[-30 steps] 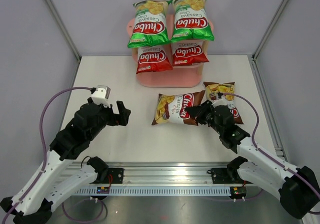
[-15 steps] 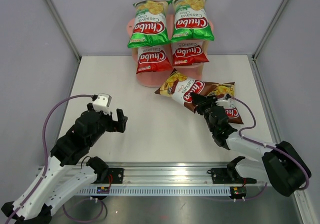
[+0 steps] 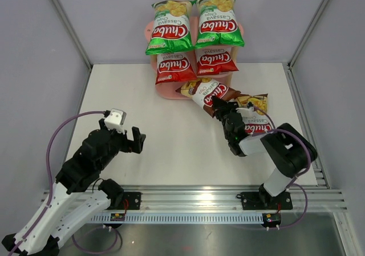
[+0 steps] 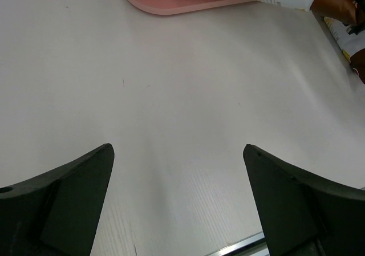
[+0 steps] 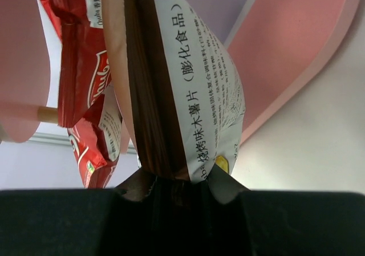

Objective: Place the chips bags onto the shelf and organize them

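Note:
The pink shelf (image 3: 171, 92) stands at the table's back. Two green bags (image 3: 169, 28) (image 3: 219, 22) lie on its top tier and two red bags (image 3: 174, 66) (image 3: 217, 61) on the middle tier. My right gripper (image 3: 219, 109) is shut on a dark brown bag (image 3: 205, 92), holding it tilted at the bottom tier's front right; the wrist view shows the bag's end (image 5: 171, 96) pinched between the jaws, the red bags (image 5: 85, 68) just beyond. A second brown bag (image 3: 256, 103) lies on the table under the right arm. My left gripper (image 3: 137, 139) is open and empty above bare table.
White panel walls with metal posts close in the table on the left, back and right. The arms' metal base rail (image 3: 188, 202) runs along the near edge. The shelf's bottom board (image 4: 165, 2) shows at the top of the left wrist view.
My right gripper lifted the brown bag from the table and carried it backward to the shelf's bottom tier. The left arm drew back slightly toward its base.

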Action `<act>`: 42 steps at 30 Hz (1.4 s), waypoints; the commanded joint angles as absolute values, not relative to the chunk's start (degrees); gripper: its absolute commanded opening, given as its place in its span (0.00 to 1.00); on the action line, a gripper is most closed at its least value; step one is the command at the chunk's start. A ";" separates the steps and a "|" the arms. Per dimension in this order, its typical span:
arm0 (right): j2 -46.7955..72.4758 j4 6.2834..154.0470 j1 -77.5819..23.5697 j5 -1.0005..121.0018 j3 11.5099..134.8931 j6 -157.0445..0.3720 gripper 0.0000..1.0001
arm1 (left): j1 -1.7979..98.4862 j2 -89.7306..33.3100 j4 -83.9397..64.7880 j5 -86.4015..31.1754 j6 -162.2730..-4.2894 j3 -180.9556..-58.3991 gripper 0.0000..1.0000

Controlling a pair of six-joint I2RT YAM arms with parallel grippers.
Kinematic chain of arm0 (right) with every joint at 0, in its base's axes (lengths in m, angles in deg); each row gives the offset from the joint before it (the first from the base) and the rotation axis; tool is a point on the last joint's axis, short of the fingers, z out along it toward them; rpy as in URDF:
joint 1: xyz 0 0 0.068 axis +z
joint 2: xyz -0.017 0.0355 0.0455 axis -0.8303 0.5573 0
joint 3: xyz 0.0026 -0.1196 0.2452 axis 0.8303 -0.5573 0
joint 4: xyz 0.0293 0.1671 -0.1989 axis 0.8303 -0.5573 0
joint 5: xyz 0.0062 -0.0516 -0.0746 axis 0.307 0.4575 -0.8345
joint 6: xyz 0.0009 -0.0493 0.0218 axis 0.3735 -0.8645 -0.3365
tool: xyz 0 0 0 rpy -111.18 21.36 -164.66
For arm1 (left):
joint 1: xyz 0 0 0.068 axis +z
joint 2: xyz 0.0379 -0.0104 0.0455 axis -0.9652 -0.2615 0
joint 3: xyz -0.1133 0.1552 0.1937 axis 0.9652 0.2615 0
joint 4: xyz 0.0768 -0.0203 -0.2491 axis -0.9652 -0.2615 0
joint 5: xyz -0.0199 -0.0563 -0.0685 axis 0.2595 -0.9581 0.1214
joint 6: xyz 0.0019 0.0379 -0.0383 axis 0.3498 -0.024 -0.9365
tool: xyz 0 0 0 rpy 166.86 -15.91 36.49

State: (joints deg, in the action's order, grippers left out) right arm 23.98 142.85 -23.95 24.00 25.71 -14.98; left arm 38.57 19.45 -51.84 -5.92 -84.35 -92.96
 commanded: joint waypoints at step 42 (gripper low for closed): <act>65.35 142.12 -6.47 -0.02 66.47 -5.97 0.55 | 38.63 22.50 -47.89 -13.20 -82.34 -92.07 0.99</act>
